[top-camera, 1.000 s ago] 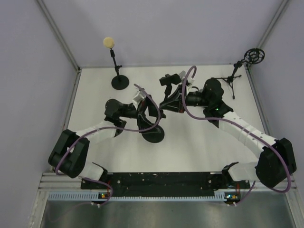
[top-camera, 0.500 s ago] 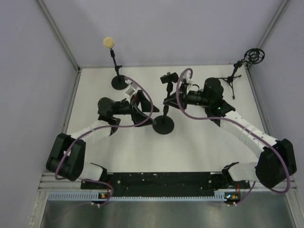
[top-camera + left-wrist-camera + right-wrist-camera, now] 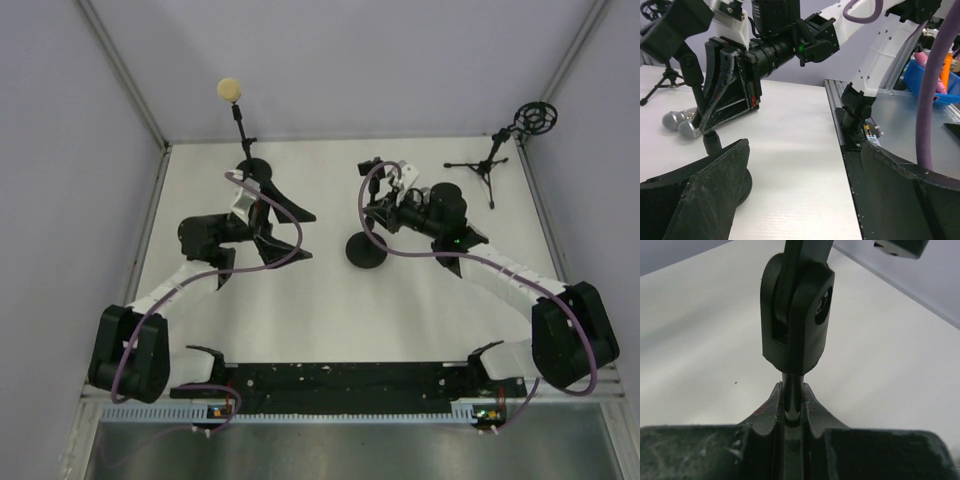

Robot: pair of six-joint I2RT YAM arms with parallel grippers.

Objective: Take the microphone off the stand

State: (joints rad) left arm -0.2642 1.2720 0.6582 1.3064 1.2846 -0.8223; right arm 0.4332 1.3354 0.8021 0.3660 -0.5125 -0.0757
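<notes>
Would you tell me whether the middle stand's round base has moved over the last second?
Yes: the stand's round base has shifted right and farther back, toward the fixed tripod.

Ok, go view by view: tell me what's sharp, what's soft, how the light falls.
Top external: even, diffuse light, faint shadows, all sharp across the table. Left wrist: the left gripper, close up, is dark and soft, while the right gripper beyond is crisp. Right wrist: the stand is in focus at its joint, and the gripper body below it looks soft.
</notes>
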